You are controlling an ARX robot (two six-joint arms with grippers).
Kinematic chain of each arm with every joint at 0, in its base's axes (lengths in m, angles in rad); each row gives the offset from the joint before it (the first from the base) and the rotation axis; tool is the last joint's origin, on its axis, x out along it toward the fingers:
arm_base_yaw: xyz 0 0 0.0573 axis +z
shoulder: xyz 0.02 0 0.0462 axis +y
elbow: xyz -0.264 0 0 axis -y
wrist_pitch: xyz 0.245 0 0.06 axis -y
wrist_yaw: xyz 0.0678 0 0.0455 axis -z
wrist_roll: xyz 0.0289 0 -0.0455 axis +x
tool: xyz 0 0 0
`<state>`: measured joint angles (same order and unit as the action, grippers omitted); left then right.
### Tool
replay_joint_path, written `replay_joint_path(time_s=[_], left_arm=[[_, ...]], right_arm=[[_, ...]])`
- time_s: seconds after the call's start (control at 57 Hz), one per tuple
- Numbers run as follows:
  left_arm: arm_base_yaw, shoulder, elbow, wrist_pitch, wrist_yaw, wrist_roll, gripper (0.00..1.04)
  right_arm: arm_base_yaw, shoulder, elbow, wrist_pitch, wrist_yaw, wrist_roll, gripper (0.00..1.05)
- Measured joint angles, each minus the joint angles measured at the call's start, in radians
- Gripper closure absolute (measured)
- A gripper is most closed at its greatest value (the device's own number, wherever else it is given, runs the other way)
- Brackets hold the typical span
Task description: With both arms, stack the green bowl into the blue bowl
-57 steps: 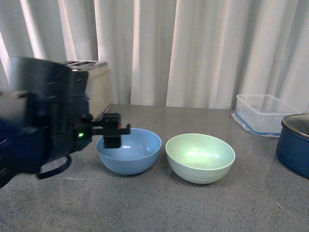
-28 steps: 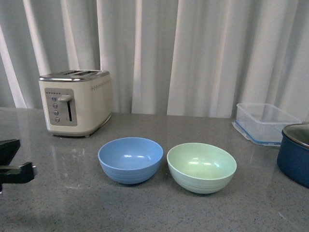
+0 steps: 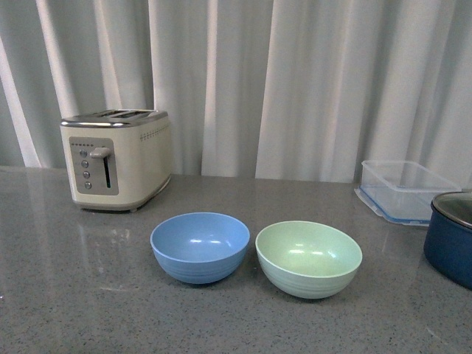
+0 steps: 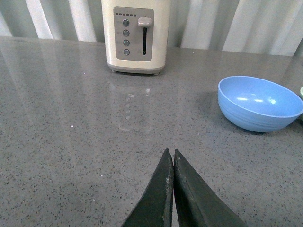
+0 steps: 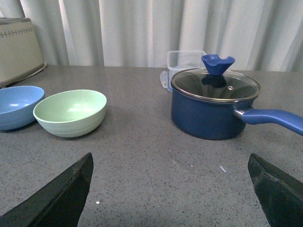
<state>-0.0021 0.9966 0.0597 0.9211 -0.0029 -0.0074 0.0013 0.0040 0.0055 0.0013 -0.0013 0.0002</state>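
1. The blue bowl (image 3: pixel 200 247) is seen upright on the grey speckled surface (image 3: pixel 88 295), near the middle of the front view.
2. The green bowl (image 3: pixel 308 258) is set upright on the same surface just beside the blue bowl, on its right. A narrow gap is seen between the two rims, so the bowls are not stacked.
3. A cream toaster (image 3: pixel 116 158) is placed behind and to the left of the blue bowl, well apart from it, with its lever and buttons turned towards the front.
4. A clear container (image 3: pixel 404 188) is seen at the far right, near the white curtain (image 3: pixel 295 81). A dark navy pot (image 3: pixel 451 236) stands in front of it and is cut off by the picture's edge.
5. In the right wrist view the pot is shown closed by a glass lid (image 5: pixel 215 84) with a blue knob, and its blue handle (image 5: pixel 274 118) is pointed away from the bowls.
6. The left gripper (image 4: pixel 172 153) is shown with its two fingers pressed together and nothing between them. It is held above bare surface, apart from the blue bowl and the toaster.
7. The right gripper (image 5: pixel 170 158) is shown spread wide, with nothing held. The green bowl and the pot are seen beyond it, and neither is touched.
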Motion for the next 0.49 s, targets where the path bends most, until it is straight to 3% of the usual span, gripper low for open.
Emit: replay_joint_path(time_s=[0.491], left_arm=[[0.0, -0.397, -0.038, -0.333, 0.0, 0.0, 1.01]], right_arm=[[0.0, 0.0, 0.0, 0.0, 0.0, 0.0, 0.1]])
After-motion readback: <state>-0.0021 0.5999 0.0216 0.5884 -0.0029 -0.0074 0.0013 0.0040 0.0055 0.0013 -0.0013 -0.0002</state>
